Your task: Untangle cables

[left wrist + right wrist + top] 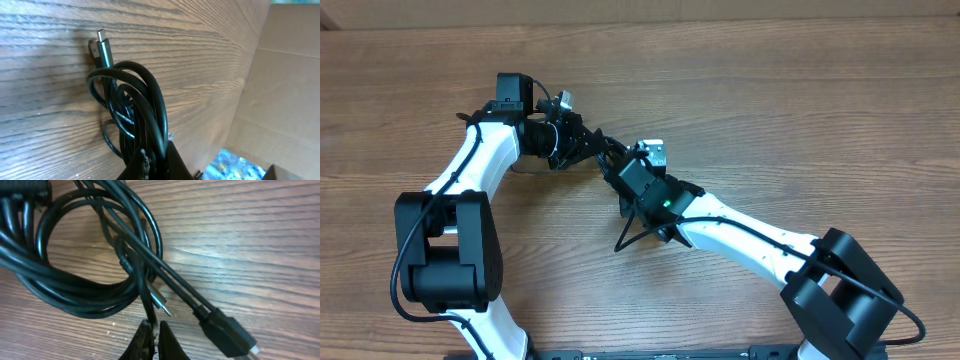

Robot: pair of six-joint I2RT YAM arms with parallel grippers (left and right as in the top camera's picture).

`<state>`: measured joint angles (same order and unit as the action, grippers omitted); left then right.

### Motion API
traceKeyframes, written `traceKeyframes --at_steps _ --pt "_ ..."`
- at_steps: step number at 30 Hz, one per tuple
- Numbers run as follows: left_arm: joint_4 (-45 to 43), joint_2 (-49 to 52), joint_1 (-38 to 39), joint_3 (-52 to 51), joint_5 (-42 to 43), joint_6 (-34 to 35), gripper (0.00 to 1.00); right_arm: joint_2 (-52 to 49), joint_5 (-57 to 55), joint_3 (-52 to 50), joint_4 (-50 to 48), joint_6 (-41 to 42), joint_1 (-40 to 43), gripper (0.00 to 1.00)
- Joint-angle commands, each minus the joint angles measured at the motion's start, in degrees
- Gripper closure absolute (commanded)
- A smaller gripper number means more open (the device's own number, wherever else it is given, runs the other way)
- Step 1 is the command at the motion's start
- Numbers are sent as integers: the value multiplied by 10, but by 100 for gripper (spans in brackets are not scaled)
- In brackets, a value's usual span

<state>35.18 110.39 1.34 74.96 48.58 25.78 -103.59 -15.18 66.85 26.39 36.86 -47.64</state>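
Cables [592, 148] sit bunched at the middle of the wooden table [770, 100], slightly left, between both grippers. The left gripper [155, 162] has its fingers pressed together on the looped bundle. The right gripper [152, 337] pinches one thin black strand beside a black plug [227, 332].

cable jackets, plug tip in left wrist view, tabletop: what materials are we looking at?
Cables: likely rubber or PVC jacket, black, semi-gloss; they bend in smooth loops with soft highlights.
Plug tip: looks metal, grey satin, with a bright edge sheen.
Table: wood or wood-look laminate, matte brown; grain lines show, which one is unclear.
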Motion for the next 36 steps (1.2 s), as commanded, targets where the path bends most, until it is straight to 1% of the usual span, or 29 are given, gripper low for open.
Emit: traceKeyframes --at_steps 1,4,8,12,13,14,15,17,20,23,25,27,29,31,32,33,34,35,36 --pt "-5 -17 -7 13 -9 -67 96 -3 77 7 -4 -27 41 96" --pt "-8 -17 -7 13 -3 -126 96 -3 128 7 -4 -27 80 96" --pt "-10 -17 -7 13 26 -182 96 -3 161 7 -4 -29 117 96" --pt "-10 -17 -7 13 24 -186 96 -4 208 7 -9 -30 125 96" --pt "-10 -17 -7 13 23 -185 96 -4 227 7 -14 -43 125 96" --pt "-10 -17 -7 13 22 -185 96 -4 257 7 -23 -67 123 93" --pt "-9 -17 -7 13 20 -185 96 -4 302 7 -35 -96 122 87" --pt "-9 -17 -7 13 20 -180 96 -4 367 7 -45 -124 120 77" --pt "-9 -17 -7 13 15 -146 96 -4 410 7 -40 -129 120 70" --pt "-5 -17 -7 13 -26 -62 96 -4 409 7 -25 -130 117 67" --pt "3 -17 -7 13 -44 -30 96 -4 389 7 -23 -129 112 64" --pt "4 -17 -7 13 -42 -27 96 -4 362 7 -30 -129 106 57" --pt "4 -17 -7 13 -43 -26 96 -4 330 7 -45 -129 99 47" --pt "4 -17 -7 13 -45 -26 96 -4 303 8 -62 -129 93 47" --pt "4 -17 -7 13 -51 -26 96 -3 294 9 -71 -129 89 48" --pt "4 -17 -7 13 -58 -26 96 -3 291 12 -77 -129 87 51" --pt "4 -17 -7 13 -63 -26 96 -3 291 15 -80 -129 84 58" --pt "4 -17 -7 13 -68 -26 96 -3 291 21 -81 -127 82 62" --pt "4 -17 -7 13 -71 -26 96 -3 291 26 -81 -127 80 65"
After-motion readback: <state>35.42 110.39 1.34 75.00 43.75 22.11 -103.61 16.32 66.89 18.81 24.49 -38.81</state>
